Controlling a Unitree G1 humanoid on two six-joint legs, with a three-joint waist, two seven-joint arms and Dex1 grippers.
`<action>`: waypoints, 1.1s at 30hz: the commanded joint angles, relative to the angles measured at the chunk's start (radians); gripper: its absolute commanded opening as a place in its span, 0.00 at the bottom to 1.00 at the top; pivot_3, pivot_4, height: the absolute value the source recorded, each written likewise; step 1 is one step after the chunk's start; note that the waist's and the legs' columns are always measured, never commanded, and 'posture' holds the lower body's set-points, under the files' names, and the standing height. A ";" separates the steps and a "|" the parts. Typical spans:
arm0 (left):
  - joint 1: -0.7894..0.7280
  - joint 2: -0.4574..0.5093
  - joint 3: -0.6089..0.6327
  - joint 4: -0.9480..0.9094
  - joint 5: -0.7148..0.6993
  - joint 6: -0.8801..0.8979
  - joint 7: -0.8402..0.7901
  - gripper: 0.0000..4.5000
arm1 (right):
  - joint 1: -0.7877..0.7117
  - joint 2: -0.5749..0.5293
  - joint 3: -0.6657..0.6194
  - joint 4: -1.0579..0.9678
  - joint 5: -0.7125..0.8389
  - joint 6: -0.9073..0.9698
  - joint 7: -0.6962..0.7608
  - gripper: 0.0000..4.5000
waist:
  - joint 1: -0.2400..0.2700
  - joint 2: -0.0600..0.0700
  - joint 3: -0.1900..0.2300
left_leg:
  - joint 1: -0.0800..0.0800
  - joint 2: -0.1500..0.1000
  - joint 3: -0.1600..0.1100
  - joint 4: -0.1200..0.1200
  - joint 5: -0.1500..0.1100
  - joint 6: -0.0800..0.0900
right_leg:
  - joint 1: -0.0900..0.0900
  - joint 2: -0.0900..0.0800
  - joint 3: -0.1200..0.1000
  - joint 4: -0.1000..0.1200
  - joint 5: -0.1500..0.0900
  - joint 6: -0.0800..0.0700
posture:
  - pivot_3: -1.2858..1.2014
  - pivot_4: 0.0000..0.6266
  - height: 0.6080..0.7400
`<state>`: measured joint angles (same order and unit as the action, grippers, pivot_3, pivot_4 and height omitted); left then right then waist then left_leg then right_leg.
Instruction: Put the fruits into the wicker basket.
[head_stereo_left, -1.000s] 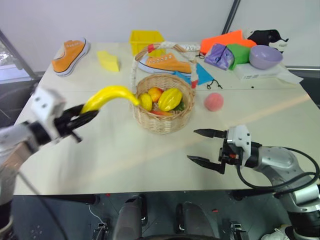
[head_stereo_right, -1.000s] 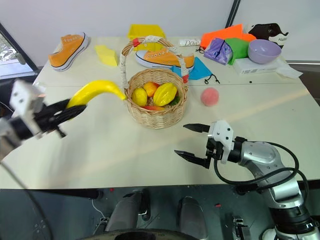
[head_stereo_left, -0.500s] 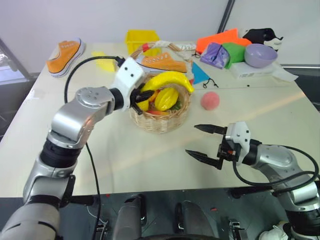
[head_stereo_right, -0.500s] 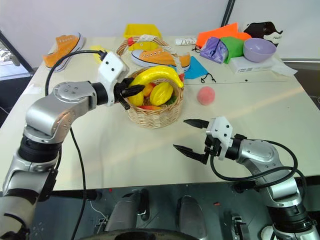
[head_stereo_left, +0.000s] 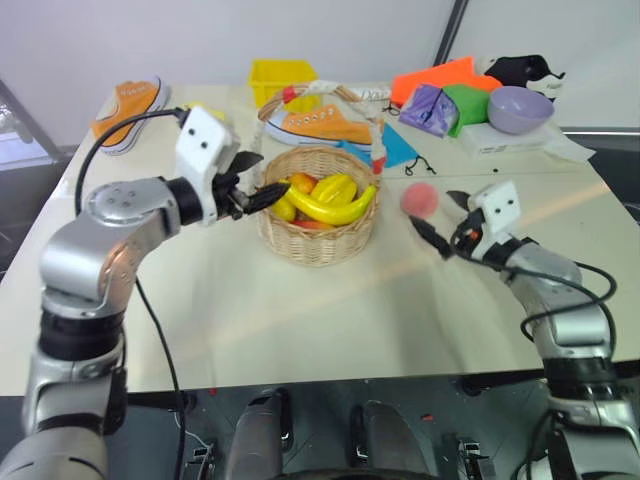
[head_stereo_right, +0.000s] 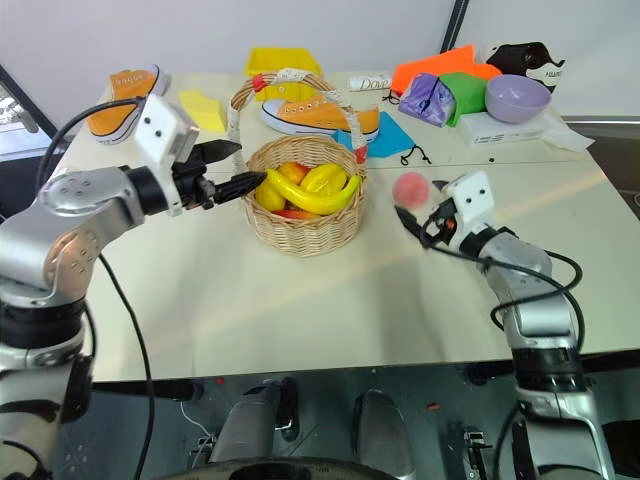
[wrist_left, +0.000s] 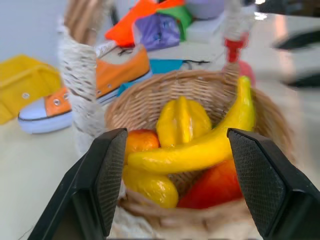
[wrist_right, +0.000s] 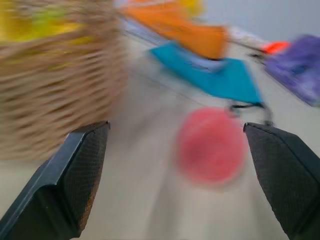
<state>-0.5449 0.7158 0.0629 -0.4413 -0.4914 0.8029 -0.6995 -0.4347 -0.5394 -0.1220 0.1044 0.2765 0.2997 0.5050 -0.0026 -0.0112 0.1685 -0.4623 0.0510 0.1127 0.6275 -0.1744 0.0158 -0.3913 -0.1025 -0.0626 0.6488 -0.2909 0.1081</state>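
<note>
Banana (head_stereo_left: 335, 205): lying across the fruit in the wicker basket (head_stereo_left: 318, 240), mid-bench.
Peach (head_stereo_left: 419, 199): on the bench, right of the basket.
Left gripper (head_stereo_left: 258, 178): fingers apart, empty, at the basket's left rim.
Right gripper (head_stereo_left: 443, 220): fingers spread wide, just beside the peach.

Silver-grey jointed arms, black cables looped alongside; each white wrist block carries a black two-fingered claw: left claw (head_stereo_left: 252, 180), right claw (head_stereo_left: 440, 220).

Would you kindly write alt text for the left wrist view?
A yellow banana lies across other fruit inside the wicker basket, seen between the open left pincer's two black fingers. An orange sneaker sits on the table behind.
</note>
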 joint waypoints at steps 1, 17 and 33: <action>0.091 0.001 0.056 -0.097 -0.076 -0.041 -0.060 0.76 | -0.116 0.038 -0.021 0.166 -0.024 -0.048 -0.043 1.00 | -0.003 0.000 0.000 | 0.000 0.000 0.000 0.000 0.000 0.000 | 0.001 0.000 0.000 0.000 0.000 0.000 | 0.52 0.24 0.95; 0.177 -0.066 -0.020 -0.234 -0.163 0.006 0.033 0.76 | -0.279 0.096 0.008 0.496 -0.068 -0.089 0.027 1.00 | -0.010 0.000 0.000 | 0.000 0.000 0.000 0.001 -0.002 0.003 | 0.001 0.000 0.000 0.001 0.000 0.000 | 0.52 0.24 0.95; 0.233 0.003 0.044 -0.117 -0.077 -0.102 0.026 0.77 | 0.057 -0.126 -0.018 -0.210 0.119 0.079 0.308 0.53 | -0.004 0.002 0.001 | -0.001 0.000 -0.001 0.000 -0.002 0.004 | 0.000 -0.001 0.000 0.000 0.000 0.000 | 0.52 0.24 0.95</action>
<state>-0.3142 0.7044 0.0543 -0.5666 -0.5855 0.7367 -0.6643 -0.3900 -0.6303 -0.1121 0.0541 0.3232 0.3430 0.7333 -0.0071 -0.0095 0.1694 -0.4624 0.0515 0.1120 0.6271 -0.1772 0.0198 -0.3909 -0.1035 -0.0624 0.6483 -0.2910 0.1083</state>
